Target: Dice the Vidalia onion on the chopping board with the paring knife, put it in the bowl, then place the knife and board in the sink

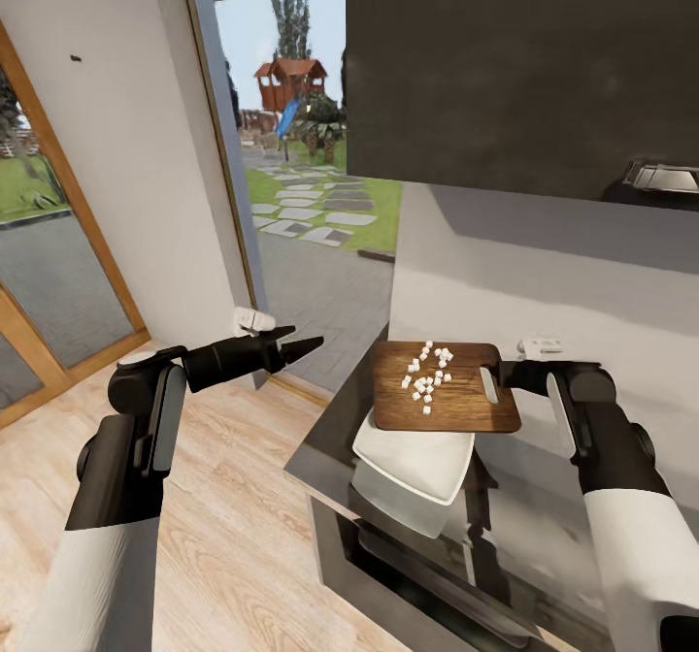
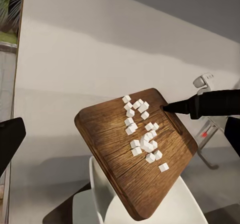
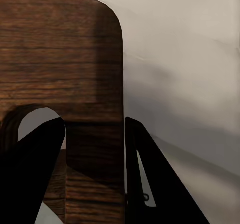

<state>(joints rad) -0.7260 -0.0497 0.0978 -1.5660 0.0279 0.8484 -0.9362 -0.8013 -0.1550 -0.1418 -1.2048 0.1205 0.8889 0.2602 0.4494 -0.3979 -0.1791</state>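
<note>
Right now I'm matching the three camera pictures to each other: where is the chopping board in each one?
Head view: chopping board right of centre, above the bowl.
Left wrist view: lower centre, carrying the diced onion.
Right wrist view: its handle end at the picture's left, clamped by the right gripper.
Shared landmark: the board's slot-shaped handle hole.

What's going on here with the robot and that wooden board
The right gripper grips the chopping board at its handle-hole end and holds it up over the white bowl, which sits on the dark countertop. The diced onion lies in small white cubes on the board, not yet in the bowl. The left gripper is off to the side, away from the counter, holding nothing.
</note>
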